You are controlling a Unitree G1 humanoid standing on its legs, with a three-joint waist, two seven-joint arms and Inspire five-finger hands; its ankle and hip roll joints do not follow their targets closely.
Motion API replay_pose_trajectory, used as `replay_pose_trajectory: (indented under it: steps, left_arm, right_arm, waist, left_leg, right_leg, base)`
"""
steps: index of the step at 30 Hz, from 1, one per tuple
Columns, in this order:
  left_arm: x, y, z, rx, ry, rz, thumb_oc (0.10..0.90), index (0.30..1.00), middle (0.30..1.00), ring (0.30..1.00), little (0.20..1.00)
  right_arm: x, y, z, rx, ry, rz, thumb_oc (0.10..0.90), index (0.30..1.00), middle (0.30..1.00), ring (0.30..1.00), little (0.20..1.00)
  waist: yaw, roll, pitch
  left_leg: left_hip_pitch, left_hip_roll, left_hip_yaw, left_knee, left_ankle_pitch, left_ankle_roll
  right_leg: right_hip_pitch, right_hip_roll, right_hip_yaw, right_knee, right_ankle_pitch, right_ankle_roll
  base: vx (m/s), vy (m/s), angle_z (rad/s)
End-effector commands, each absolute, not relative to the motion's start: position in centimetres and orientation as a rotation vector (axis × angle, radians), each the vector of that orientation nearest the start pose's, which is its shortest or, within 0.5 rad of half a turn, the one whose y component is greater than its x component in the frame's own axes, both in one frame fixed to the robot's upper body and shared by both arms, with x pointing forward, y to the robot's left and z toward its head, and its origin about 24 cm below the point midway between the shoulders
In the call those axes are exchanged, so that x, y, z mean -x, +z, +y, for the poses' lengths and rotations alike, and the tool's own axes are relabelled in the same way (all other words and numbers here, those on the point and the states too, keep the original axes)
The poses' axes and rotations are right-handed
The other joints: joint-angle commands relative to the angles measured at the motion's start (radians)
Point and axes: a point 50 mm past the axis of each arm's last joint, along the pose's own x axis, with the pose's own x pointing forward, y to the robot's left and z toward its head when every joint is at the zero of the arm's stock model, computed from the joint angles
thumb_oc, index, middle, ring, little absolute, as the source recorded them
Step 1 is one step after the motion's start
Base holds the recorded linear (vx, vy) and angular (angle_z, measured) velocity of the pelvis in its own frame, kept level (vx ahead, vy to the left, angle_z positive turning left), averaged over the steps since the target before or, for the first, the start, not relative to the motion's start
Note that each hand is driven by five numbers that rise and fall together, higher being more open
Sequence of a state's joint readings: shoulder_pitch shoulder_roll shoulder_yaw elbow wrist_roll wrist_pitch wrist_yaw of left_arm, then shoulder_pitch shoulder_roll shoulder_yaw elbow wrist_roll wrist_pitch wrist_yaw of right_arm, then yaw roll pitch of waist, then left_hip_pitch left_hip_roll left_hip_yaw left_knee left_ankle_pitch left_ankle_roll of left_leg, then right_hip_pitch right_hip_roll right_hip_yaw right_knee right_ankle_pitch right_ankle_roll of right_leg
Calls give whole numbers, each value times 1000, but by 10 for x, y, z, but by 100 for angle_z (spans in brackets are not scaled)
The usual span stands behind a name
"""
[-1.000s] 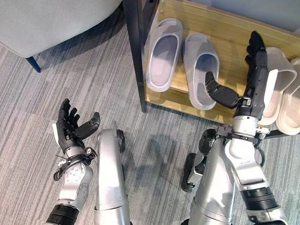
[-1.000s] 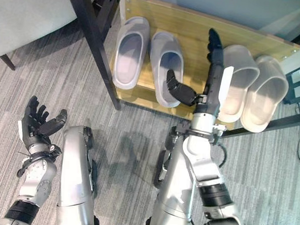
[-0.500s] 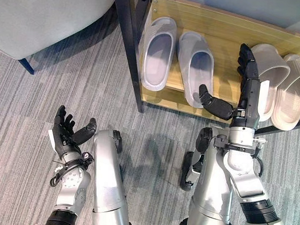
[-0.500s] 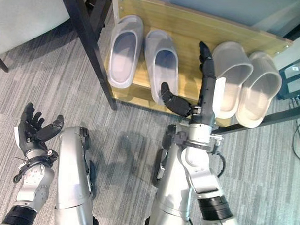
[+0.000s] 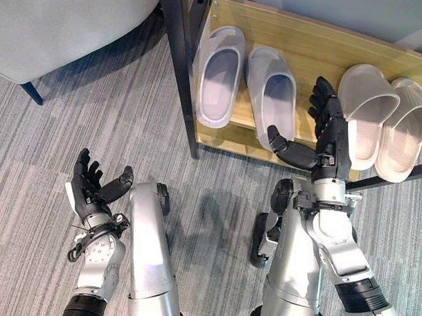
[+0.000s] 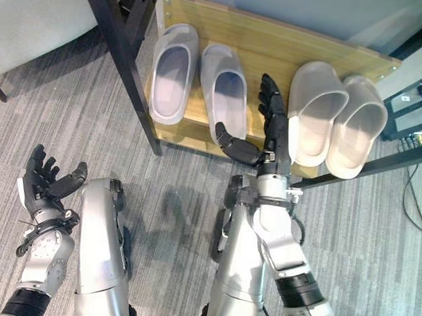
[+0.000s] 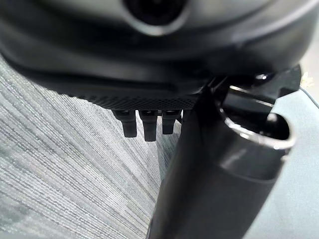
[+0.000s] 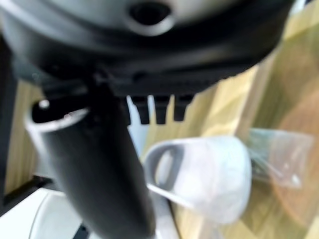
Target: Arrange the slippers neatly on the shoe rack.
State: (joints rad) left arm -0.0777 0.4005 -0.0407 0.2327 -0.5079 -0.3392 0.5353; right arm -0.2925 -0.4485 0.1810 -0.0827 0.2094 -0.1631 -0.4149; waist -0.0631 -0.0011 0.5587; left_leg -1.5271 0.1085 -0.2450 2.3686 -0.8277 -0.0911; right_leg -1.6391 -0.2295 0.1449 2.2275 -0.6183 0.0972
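Note:
Two lilac-grey slippers (image 5: 219,75) (image 5: 272,94) lie side by side on the left half of the wooden shoe rack shelf (image 5: 318,54). A pair of beige slippers (image 5: 365,111) (image 5: 405,126) lies on its right half, the outer one overlapping the inner. My right hand (image 5: 328,127) is open, fingers straight, over the shelf between the two pairs, its thumb pointing toward the nearer lilac slipper (image 8: 204,174). My left hand (image 5: 92,188) hangs open over the carpet at the lower left, palm inward, holding nothing.
A black metal post (image 5: 178,67) of the rack stands at the shelf's left end. A grey upholstered seat (image 5: 56,21) on a dark leg fills the upper left. Striped grey carpet (image 5: 59,125) covers the floor in front of the rack.
My right hand has drawn back toward me from deep over the shelf, staying open. The beige slippers now sit clear of it. The camera has shifted slightly; the left hand is unchanged.

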Motion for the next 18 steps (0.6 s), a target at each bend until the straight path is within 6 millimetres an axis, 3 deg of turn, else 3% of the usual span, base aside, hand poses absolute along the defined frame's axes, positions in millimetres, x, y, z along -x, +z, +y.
replay_pose_trajectory:
  steps: [1, 10, 18]
  left_arm:
    - [-269, 73, 230, 147, 471, -262, 800, 900, 900, 900, 900]
    - [-269, 79, 232, 166, 466, -275, 800, 900, 900, 900, 900]
    - [-271, 88, 235, 144, 452, -294, 800, 900, 900, 900, 900]
  right_arm:
    - [-285, 143, -166, 87, -84, -468, 800, 900, 900, 900, 900]
    - [-287, 135, -163, 32, -77, -397, 800, 900, 900, 900, 900]
    - [-296, 128, -152, -45, 39, -300, 800, 900, 900, 900, 900]
  waist:
    - [57, 14, -39]
    - [61, 10, -39]
    - [68, 15, -39]
  left_leg:
    - [-43, -47, -61, -10, 45, 15]
    - [-43, -51, -56, -19, 47, 13]
    - [-43, -52, -58, -28, 53, 8]
  right_leg:
    - [69, -25, 58, 66, -138, -12]
    - [69, -24, 54, 61, -130, -18]
    - [69, -19, 55, 58, -126, -16]
  base:
    - [0, 0, 0]
    - [0, 0, 0]
    - [0, 0, 0]
